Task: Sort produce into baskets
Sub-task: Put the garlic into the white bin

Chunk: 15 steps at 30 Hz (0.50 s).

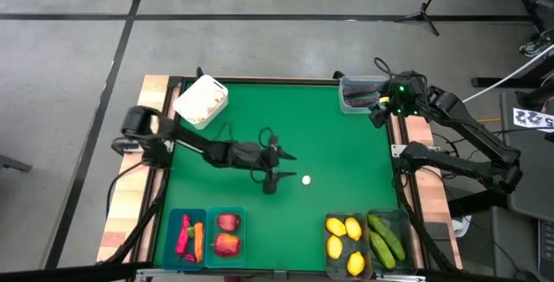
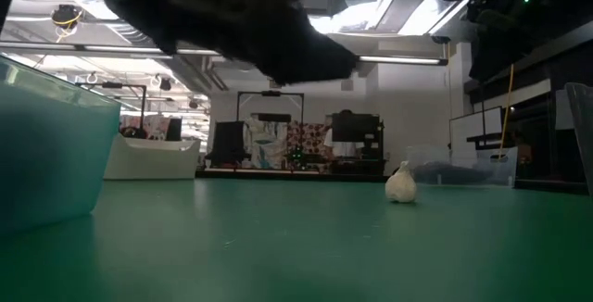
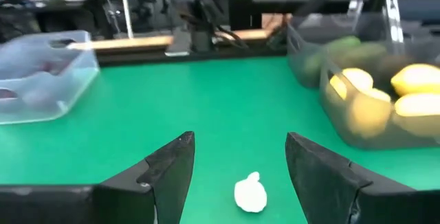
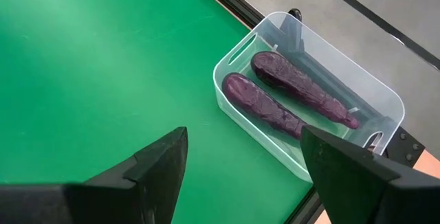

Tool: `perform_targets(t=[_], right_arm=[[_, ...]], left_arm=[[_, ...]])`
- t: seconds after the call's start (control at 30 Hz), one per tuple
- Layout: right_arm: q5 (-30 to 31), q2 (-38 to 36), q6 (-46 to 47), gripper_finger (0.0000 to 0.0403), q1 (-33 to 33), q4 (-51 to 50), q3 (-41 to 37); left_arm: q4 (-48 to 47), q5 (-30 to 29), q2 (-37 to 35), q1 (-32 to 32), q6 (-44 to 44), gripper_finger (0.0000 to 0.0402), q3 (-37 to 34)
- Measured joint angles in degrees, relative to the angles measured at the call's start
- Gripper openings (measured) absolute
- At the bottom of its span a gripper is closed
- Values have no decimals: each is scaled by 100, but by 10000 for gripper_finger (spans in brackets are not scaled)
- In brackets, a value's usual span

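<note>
The left pincer (image 3: 237, 165), spread wide, hangs beside the garlic (image 3: 250, 194) on the counter (image 1: 260, 109). Closing off-centre could roll the round bulb away. The right pincer (image 4: 240, 172), wide, waits over the eggplant tub (image 4: 385, 93).

A white garlic bulb (image 3: 250, 193) lies on the green table (image 3: 206, 107) ahead of and below the left gripper's (image 3: 240, 176) spread fingers (image 3: 168, 172). To one side sits a clear tub (image 3: 48, 76); opposite, a dark bin (image 3: 357, 110) holds lemons (image 3: 416, 80), with cucumbers (image 3: 344, 49) in the bin behind.
</note>
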Motion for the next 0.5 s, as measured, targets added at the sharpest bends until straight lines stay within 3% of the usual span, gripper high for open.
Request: perform_targets(t=[0.5], right_arm=[[0,0,0,282,0,-11,0]], left_arm=[[-68,447,1609,85,201,224,1159]])
